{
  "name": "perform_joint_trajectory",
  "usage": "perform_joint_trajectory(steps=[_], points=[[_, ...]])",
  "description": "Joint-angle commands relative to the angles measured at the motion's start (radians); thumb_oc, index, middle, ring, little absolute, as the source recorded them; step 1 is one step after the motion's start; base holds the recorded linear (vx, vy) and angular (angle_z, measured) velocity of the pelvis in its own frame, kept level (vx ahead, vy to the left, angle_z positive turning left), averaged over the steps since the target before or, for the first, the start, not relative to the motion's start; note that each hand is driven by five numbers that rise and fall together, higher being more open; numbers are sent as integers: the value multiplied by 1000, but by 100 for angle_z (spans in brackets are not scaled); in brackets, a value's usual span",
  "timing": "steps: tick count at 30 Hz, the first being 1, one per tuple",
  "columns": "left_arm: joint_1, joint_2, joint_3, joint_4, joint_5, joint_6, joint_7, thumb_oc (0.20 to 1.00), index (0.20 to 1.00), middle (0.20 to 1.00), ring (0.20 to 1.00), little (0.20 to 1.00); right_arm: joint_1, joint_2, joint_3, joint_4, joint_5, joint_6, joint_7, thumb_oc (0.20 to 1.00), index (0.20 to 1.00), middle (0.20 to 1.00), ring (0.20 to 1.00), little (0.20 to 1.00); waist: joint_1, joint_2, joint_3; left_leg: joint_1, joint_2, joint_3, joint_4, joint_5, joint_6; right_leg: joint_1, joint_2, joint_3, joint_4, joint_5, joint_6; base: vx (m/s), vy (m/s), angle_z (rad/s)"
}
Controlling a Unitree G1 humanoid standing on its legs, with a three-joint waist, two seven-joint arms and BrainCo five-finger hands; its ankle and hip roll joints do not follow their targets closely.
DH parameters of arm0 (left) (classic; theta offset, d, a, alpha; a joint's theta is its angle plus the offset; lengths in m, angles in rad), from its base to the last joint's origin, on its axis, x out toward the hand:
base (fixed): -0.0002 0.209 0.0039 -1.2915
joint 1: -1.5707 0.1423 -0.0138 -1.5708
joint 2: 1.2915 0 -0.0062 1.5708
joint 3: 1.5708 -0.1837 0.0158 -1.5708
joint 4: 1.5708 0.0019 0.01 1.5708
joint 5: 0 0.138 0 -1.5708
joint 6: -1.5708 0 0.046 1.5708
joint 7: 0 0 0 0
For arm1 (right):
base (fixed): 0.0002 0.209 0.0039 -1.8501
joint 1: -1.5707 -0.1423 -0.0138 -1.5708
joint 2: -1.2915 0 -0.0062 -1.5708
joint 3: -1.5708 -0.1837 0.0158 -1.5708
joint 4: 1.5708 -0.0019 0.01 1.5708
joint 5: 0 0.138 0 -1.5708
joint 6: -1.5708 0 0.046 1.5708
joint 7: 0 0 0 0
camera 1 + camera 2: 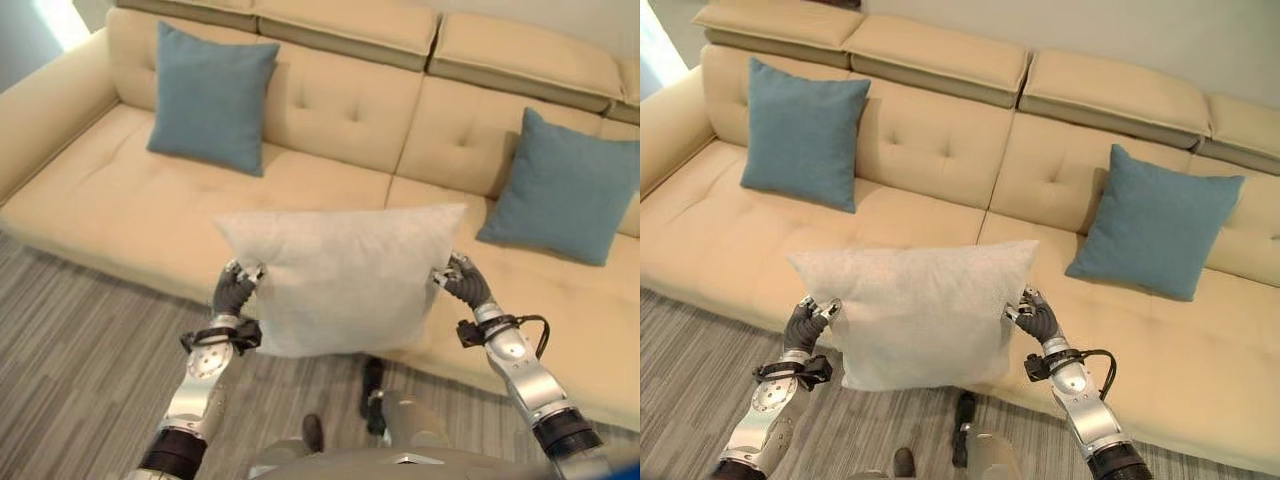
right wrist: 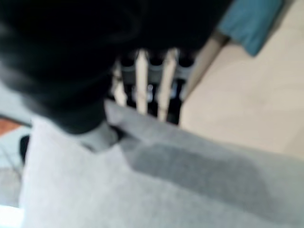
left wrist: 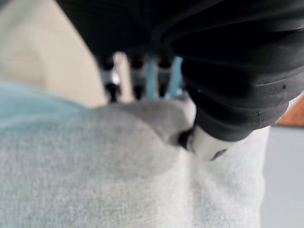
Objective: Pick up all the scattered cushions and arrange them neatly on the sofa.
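I hold a white cushion up in the air in front of the beige sofa, over its front edge near the middle. My left hand pinches its left edge and my right hand pinches its right edge. In the wrist views the pale fabric bunches under the curled fingers. A blue cushion leans upright against the backrest at the left. A second blue cushion leans against the backrest at the right.
The sofa seat between the two blue cushions is bare. Grey striped carpet lies in front of the sofa. The left armrest rises at the far left.
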Motion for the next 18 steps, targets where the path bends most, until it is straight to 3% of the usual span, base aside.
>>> perform_joint_trajectory(steps=[1, 2, 3, 5, 6, 9, 10, 14, 18], points=[[-80, -14, -39, -75, 21, -78, -76, 200, 200, 200, 200, 200, -71, -15, -31, -98, 39, -98, -13, 200, 200, 200, 200, 200, -2, -19, -31, -139, 8, -21, 295, 42, -61, 82, 8, 26, 4, -39, 52, 176, -126, -3], [-79, -19, -45, -76, 17, -68, -72, 200, 200, 200, 200, 200, -63, -19, -31, -107, 51, -97, -13, 200, 200, 200, 200, 200, 11, -26, -26, -164, 12, -41, 371, 48, -61, 113, 17, 34, -1, -59, 37, 190, -110, -14], [-80, -24, -44, -74, 12, -65, -68, 200, 200, 200, 200, 200, -60, -21, -34, -108, 52, -92, -12, 200, 200, 200, 200, 200, 15, -27, -22, -180, 19, -48, 358, 44, -54, 119, 15, 39, 0, -66, 37, 231, -63, -27], [-79, -27, -43, -79, 12, -63, -60, 200, 200, 200, 200, 200, -56, -20, -29, -106, 57, -90, -14, 200, 200, 200, 200, 200, 23, -29, -20, -212, 22, -79, 288, 23, -38, 126, 10, 59, 8, -78, 41, 146, 23, -17], [-75, -23, -36, -91, 19, -65, -56, 200, 200, 200, 200, 200, -58, -23, -31, -105, 61, -90, -16, 200, 200, 200, 200, 200, 34, -27, -18, -209, 24, -127, 188, 25, -31, 132, 15, 88, 16, -93, 47, 140, 47, -26], [-62, -29, -24, -102, 16, -66, -42, 200, 200, 200, 200, 200, -58, -29, -31, -98, 61, -88, -19, 200, 200, 200, 200, 200, 51, -14, -14, -230, 47, -221, 86, 102, -54, 146, 21, 132, 29, -119, 44, 167, 91, -64], [-59, -30, -18, -103, 11, -68, -38, 200, 200, 200, 200, 200, -62, -30, -29, -99, 62, -86, -15, 200, 200, 200, 200, 200, 54, -8, -12, -218, 38, -241, 73, 96, -50, 142, 20, 142, 43, -126, 44, 143, 130, -82], [-62, -27, -18, -113, 11, -67, -44, 200, 200, 200, 200, 200, -54, -33, -43, -105, 54, -80, -16, 200, 200, 200, 200, 200, 48, 6, -17, -191, 33, -221, 36, 100, -45, 144, 7, 141, 60, -138, 49, 97, 127, -46], [-70, -8, -7, -134, 19, -72, -43, 200, 200, 200, 200, 200, -81, -22, -45, -104, 35, -71, -27, 200, 200, 200, 200, 200, 53, 20, -30, -145, 13, -173, -5, 74, -13, 150, -26, 167, 36, -115, 75, 79, 142, -11]])
